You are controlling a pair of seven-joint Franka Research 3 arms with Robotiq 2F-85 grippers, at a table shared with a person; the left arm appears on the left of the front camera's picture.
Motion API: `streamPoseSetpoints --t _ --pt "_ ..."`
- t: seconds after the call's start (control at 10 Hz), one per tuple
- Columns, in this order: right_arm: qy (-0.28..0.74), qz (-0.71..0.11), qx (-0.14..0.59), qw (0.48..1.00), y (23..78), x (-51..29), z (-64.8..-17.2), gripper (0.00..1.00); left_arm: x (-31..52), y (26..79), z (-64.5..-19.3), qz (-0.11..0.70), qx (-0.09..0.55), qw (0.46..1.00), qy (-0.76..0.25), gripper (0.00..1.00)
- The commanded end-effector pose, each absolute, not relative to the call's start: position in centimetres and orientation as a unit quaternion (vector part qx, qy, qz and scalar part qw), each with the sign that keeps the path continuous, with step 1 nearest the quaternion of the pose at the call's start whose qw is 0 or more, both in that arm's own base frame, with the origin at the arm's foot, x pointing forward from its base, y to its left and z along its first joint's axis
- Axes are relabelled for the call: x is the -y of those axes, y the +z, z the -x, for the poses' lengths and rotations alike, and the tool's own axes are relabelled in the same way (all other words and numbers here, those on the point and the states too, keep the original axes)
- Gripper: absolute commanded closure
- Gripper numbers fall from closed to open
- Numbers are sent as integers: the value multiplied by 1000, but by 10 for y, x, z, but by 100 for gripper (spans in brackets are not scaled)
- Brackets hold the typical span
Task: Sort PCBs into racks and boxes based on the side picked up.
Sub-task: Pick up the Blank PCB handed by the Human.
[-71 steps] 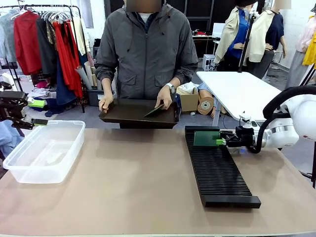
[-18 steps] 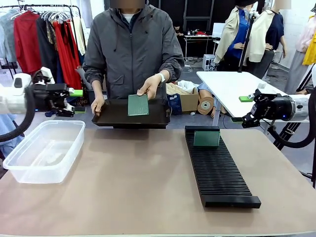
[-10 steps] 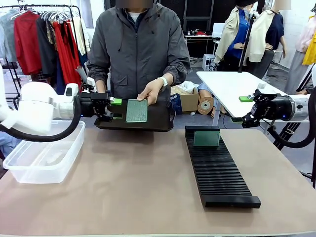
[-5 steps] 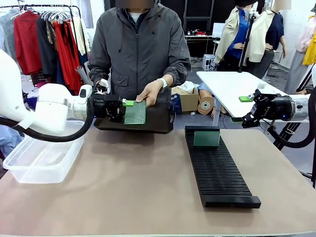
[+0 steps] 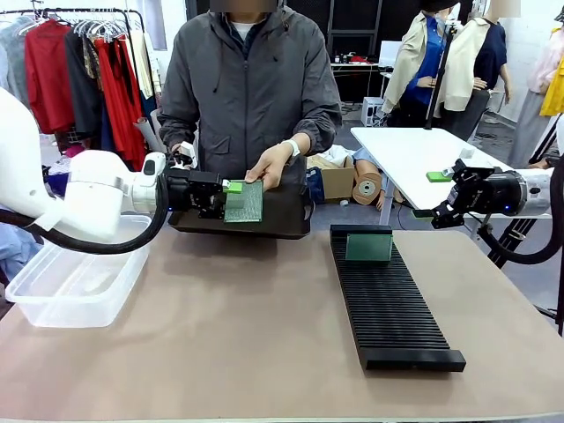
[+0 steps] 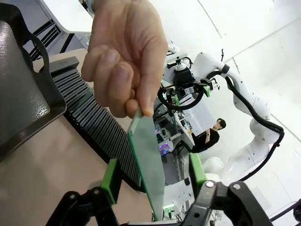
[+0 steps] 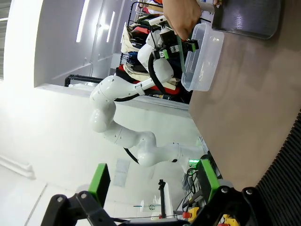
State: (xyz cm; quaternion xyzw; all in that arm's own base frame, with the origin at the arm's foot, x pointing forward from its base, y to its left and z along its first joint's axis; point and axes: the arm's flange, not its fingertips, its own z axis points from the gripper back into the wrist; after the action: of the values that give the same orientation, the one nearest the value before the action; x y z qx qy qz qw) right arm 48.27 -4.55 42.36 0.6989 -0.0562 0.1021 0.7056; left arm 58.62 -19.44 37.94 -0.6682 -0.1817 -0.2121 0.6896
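Observation:
The person's hand holds a PCB upright over the dark tray, with its pale dotted face towards me. My left gripper is open, one green pad on each side of the board's left edge. In the left wrist view the PCB stands edge-on between the pads with a gap on both sides. Another PCB stands in the far end of the black rack. My right gripper hangs open and holds nothing, to the right above the rack. The clear tub sits at the left.
The person stands at the far edge holding the tray with the other hand. A white table stands behind my right arm. A clothes rail is at the back left. The tabletop between tub and rack is bare.
My left arm swung from beside the tub across to the held PCB and now straddles its left edge. The person tilted the board more upright. The right arm has risen and moved away from the rack.

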Motion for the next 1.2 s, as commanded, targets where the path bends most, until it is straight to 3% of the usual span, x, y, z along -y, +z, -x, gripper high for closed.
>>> streamPoseSetpoints --t 0.0,0.1,0.6,1.1 --pt "98 -697 55 708 427 45 -482 0 195 380 -588 679 185 679 -212 82" --pt "98 -697 55 708 427 45 -482 0 195 380 -589 684 182 674 -214 100" --pt "98 -697 55 708 427 45 -482 0 202 380 -594 709 174 649 -217 100" --pt "98 -697 55 708 427 45 -482 0 202 375 -590 700 166 660 -216 100"
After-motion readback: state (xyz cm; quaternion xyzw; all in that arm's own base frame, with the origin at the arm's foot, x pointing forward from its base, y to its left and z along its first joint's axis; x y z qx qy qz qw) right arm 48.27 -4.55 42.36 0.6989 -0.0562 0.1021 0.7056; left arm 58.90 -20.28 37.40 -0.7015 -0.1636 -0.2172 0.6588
